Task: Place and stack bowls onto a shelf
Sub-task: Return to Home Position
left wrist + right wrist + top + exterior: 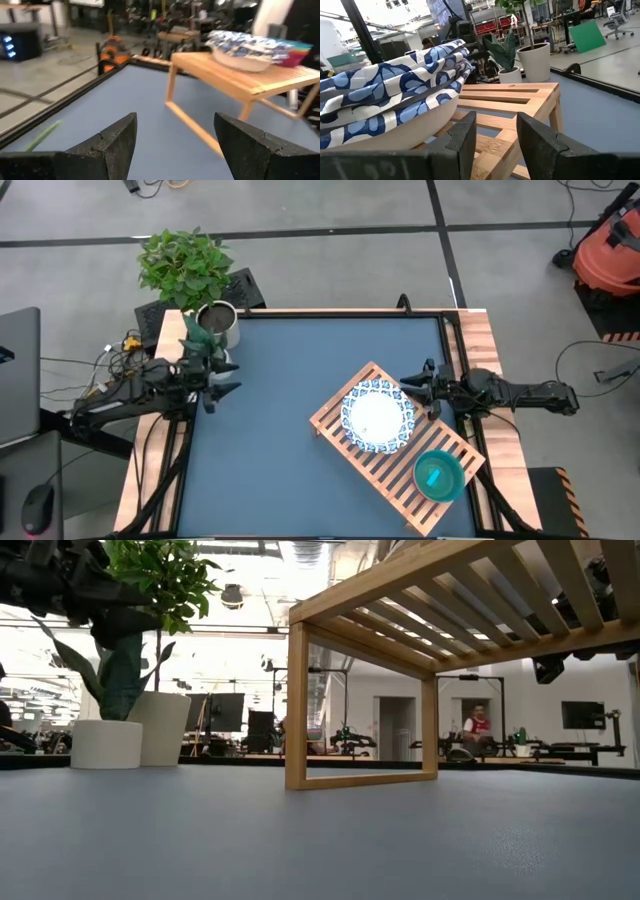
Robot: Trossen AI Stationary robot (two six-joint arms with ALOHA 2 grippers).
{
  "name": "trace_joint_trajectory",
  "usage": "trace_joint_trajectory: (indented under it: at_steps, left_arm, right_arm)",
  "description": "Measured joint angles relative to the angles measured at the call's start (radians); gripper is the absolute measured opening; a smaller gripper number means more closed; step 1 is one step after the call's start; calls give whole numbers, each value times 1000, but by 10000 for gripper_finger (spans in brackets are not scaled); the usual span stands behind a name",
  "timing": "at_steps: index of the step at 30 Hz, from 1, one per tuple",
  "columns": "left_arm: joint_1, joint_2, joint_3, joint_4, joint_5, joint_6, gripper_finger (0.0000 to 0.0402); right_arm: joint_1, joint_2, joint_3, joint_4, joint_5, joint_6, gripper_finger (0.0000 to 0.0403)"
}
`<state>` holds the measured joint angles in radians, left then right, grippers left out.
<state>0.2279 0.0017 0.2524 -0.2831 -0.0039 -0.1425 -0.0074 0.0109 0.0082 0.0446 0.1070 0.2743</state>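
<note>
High view: shelf [398, 467] centre-right on the table [280, 430]. White bowls [377, 418] stacked at its upper end, teal bowl [438, 476] at the lower right. Right gripper [412, 387] is just beside the white rim; left gripper [222, 383] is at the left edge.

Low view: only the shelf underside, two potted plants, the left gripper and a far person [481, 726]. No bowls are visible.

Left wrist view: jaws apart, empty. It shows magenta under the teal, which is hidden from above.

Right wrist view: jaws apart, empty, white rim close.

Risk: the right arm clips that rim when pulling away and shifts the stack.
</note>
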Motion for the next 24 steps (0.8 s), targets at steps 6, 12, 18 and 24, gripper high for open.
trace_joint_trajectory:
  at_steps: [6, 12, 18, 24]
  left_arm:
    - [0, 0, -180, 302, 87, -73, 250]
    - [-5, 5, -238, 428, 58, -89, 250]
    - [-5, 2, -242, 474, -14, -47, 250]
    - [-6, 1, -242, 419, -362, -417, 250]
  right_arm:
    - [0, 0, 0, -2, 0, 0, 166]
    - [0, 0, 0, -4, 0, -1, 166]
    - [0, 1, 0, -1, 1, -2, 166]
    - [0, 1, 0, -1, 0, -2, 166]
